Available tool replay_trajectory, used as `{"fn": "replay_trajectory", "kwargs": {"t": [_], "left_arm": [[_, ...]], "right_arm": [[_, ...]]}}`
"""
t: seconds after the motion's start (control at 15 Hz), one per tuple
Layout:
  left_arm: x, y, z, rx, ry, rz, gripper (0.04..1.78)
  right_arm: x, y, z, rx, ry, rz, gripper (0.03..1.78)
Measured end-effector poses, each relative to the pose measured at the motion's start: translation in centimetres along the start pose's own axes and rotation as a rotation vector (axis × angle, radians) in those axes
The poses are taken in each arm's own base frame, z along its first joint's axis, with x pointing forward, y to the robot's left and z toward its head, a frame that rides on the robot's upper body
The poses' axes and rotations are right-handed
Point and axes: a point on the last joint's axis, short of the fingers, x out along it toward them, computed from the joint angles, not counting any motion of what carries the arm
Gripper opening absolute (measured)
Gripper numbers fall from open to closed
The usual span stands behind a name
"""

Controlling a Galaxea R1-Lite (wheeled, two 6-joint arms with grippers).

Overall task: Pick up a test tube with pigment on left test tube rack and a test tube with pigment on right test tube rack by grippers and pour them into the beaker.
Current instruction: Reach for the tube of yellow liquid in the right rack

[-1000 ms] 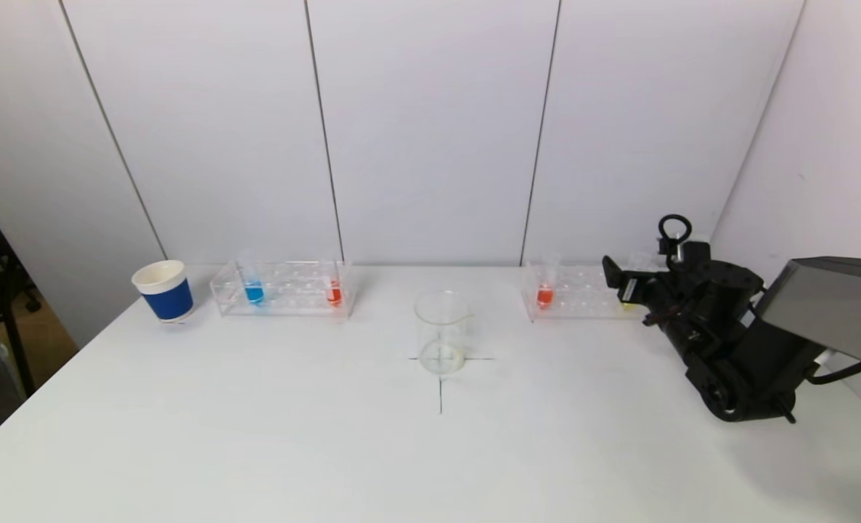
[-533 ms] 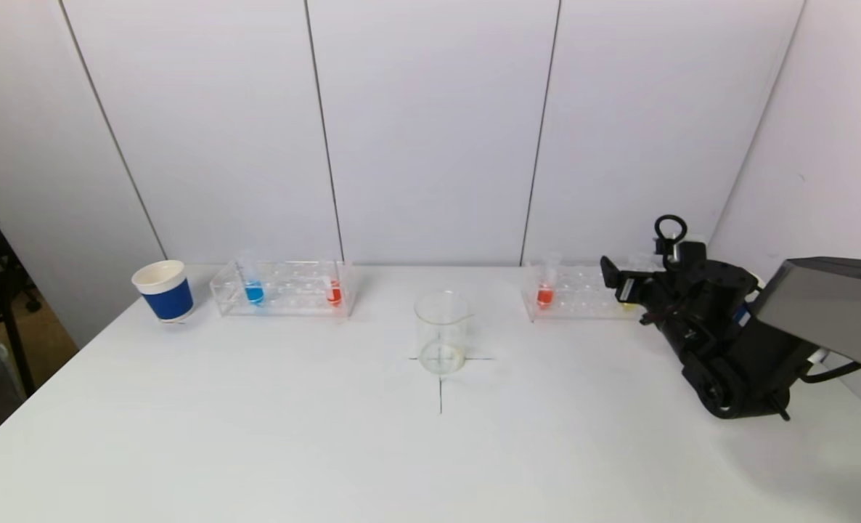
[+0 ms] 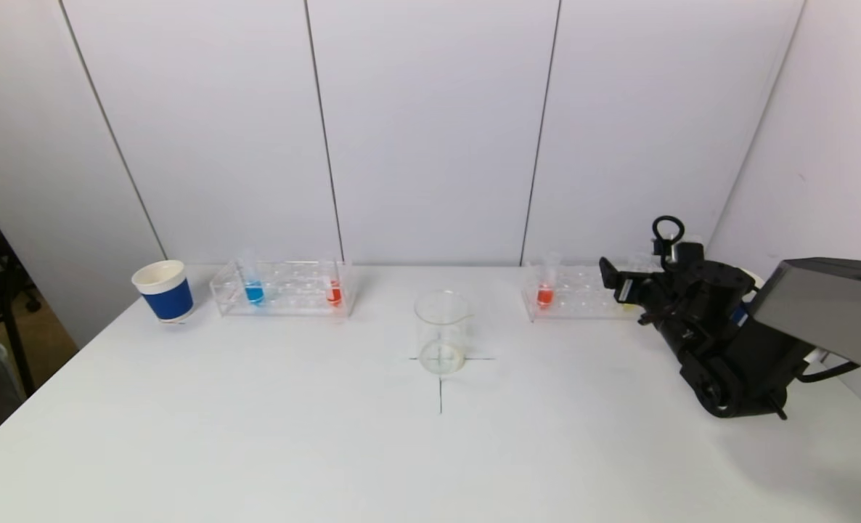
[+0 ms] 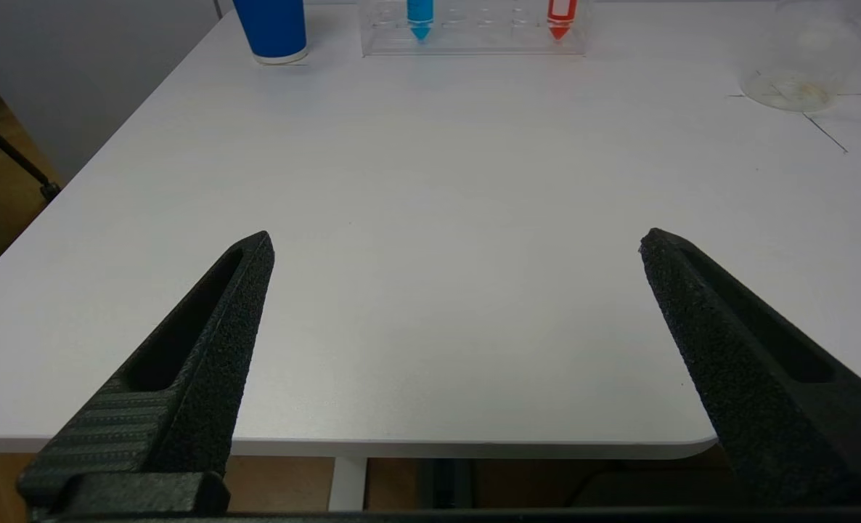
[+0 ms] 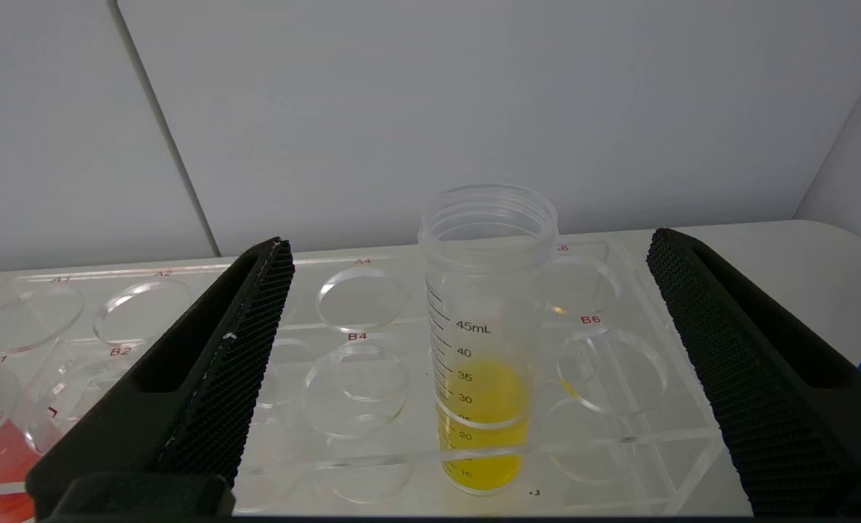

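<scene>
beaker (image 3: 441,331) sits mid-table on the cross mark, so both racks reach it about equally. right of it, the right gripper (image 5: 467,247) is lined up at the right rack (image 3: 576,294), fingers spread wide either side of the yellow tube (image 5: 483,341) but not touching it, looks set to close. left of the beaker, the left rack (image 3: 283,289) has a blue tube (image 3: 253,289) and a red one. left gripper (image 4: 456,243) hangs open at the table's near edge, idle.
</scene>
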Motion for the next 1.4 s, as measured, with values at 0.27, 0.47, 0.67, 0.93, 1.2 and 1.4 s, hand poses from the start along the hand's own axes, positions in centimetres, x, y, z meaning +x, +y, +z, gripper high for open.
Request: {"fn": "replay_trajectory", "kwargs": {"t": [0.27,0.47,0.67,0.93,1.2,1.4], "left_arm": [[0.0,0.0,0.0,0.0,0.0,0.0,1.76],[0.0,0.0,0.0,0.0,0.0,0.0,1.76],[0.0,0.0,0.0,0.0,0.0,0.0,1.76],[0.0,0.0,0.0,0.0,0.0,0.0,1.76],[0.0,0.0,0.0,0.0,0.0,0.0,1.76],[0.0,0.0,0.0,0.0,0.0,0.0,1.76]], "right_arm": [[0.04,0.01,-0.01,0.0,-0.001,0.0,1.77],[0.14,0.02,0.04,0.001,-0.004,-0.001,1.77],[0.24,0.02,0.02,0.001,-0.007,-0.002,1.71],[0.26,-0.01,-0.01,0.001,-0.006,-0.003,1.27],[0.29,-0.14,-0.03,0.0,-0.006,-0.006,0.55],[0.3,-0.13,-0.06,-0.001,-0.005,-0.006,0.46]]}}
